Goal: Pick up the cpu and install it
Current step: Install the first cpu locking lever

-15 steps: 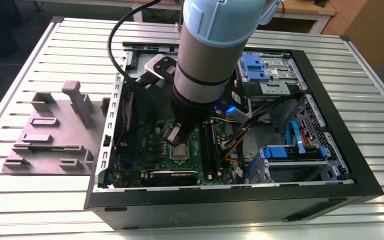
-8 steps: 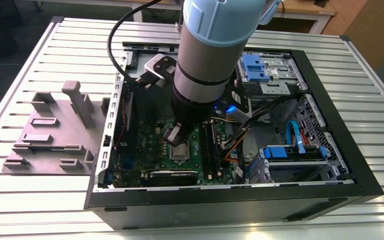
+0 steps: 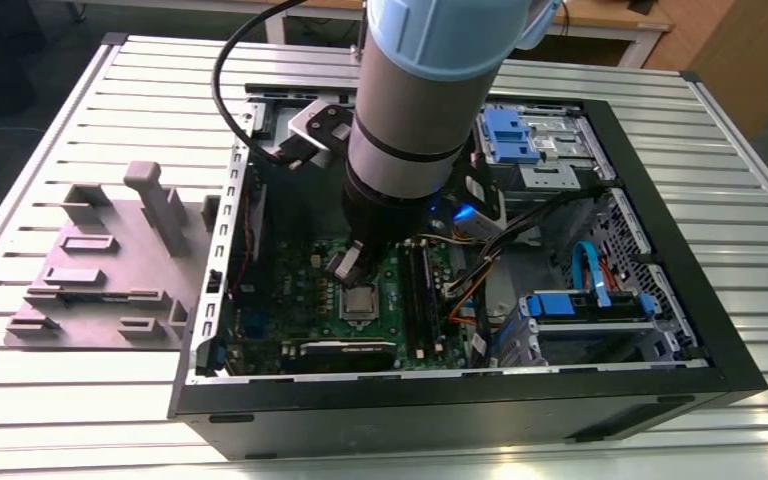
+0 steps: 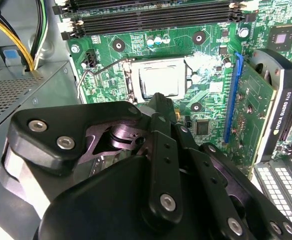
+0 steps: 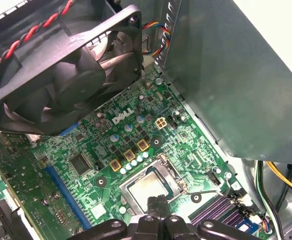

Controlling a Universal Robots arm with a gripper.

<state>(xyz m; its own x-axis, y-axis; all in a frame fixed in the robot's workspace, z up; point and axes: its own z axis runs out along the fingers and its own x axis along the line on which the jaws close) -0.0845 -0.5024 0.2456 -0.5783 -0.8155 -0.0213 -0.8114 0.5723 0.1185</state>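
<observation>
The cpu [image 4: 160, 80], a small silvery square, lies flat inside the dark socket on the green motherboard [image 4: 210, 55]. It also shows in the first wrist view as the cpu [image 5: 144, 186] and in the exterior view as the cpu [image 3: 363, 301]. My gripper [image 4: 160, 102] hangs just above the socket's edge with its dark fingertips pressed together and nothing between them. The exterior view puts the gripper [image 3: 353, 272] low inside the open computer case, right over the socket. The gripper [image 5: 158, 202] covers one side of the chip. A thin metal lever [image 4: 86, 75] stands beside the socket.
Memory slots [image 4: 155, 15] and a graphics card [image 4: 280, 100] flank the socket. A black fan [image 5: 71, 75] and a grey metal box [image 5: 235, 75] rise close by. Yellow cables [image 4: 11, 35] run along the box. A grey fixture [image 3: 104, 260] sits on the slatted table at the exterior view's left.
</observation>
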